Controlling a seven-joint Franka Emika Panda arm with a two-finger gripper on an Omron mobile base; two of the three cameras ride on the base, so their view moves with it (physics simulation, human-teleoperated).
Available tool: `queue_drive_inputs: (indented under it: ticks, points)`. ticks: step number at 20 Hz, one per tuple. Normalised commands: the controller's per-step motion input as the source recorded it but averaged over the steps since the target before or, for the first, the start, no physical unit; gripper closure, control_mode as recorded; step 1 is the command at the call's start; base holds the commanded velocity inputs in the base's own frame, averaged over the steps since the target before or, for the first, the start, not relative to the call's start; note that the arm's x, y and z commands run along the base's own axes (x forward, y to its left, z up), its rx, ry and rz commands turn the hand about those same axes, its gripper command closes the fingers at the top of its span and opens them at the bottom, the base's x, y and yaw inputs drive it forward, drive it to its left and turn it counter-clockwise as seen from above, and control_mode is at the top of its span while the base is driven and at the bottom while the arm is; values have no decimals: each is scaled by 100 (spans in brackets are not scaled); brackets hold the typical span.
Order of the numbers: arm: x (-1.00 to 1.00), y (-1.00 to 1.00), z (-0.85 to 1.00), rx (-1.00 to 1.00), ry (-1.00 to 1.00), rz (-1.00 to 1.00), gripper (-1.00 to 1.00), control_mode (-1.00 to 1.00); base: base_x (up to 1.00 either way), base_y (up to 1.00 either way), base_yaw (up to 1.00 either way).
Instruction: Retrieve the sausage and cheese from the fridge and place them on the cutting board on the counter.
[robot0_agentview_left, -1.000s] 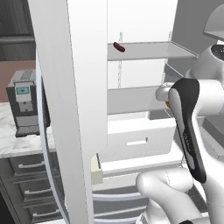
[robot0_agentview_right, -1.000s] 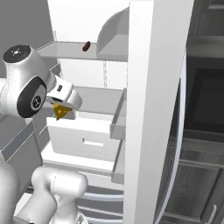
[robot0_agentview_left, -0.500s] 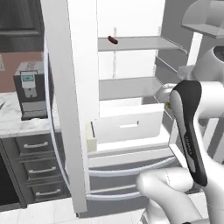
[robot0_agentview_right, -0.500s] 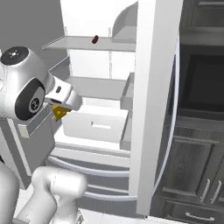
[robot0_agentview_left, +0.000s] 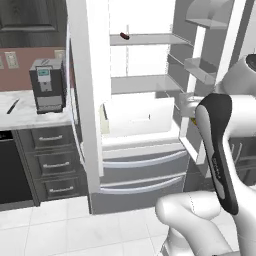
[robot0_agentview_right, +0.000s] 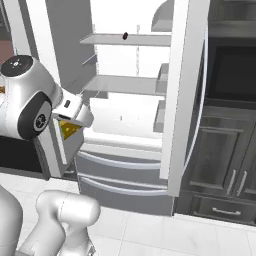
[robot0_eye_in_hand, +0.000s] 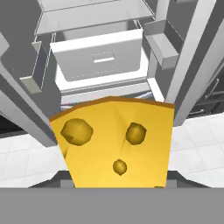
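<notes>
So far the gripper is clamped on the cheese outside the open fridge, while the sausage lies on the top shelf, so both, I judge, have yet to reach the cutting board.

Cheese hides the fingertips and is cut off at the hand view's bottom; sausage too small for detail.

Sausage lying on upper fridge shelf.
</notes>
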Motion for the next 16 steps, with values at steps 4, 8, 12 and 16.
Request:
queue_drive_inputs:
  ticks: [4,8,12,16]
  points:
    - [0,0,0,0,0,0,100,100,-35,79,0]
    - [0,0,0,0,0,0,100,100,-3,100,0]
    - [0,0,0,0,0,0,100,100,-5,100,0]
    - [0,0,0,0,0,0,100,100,-5,100,0]
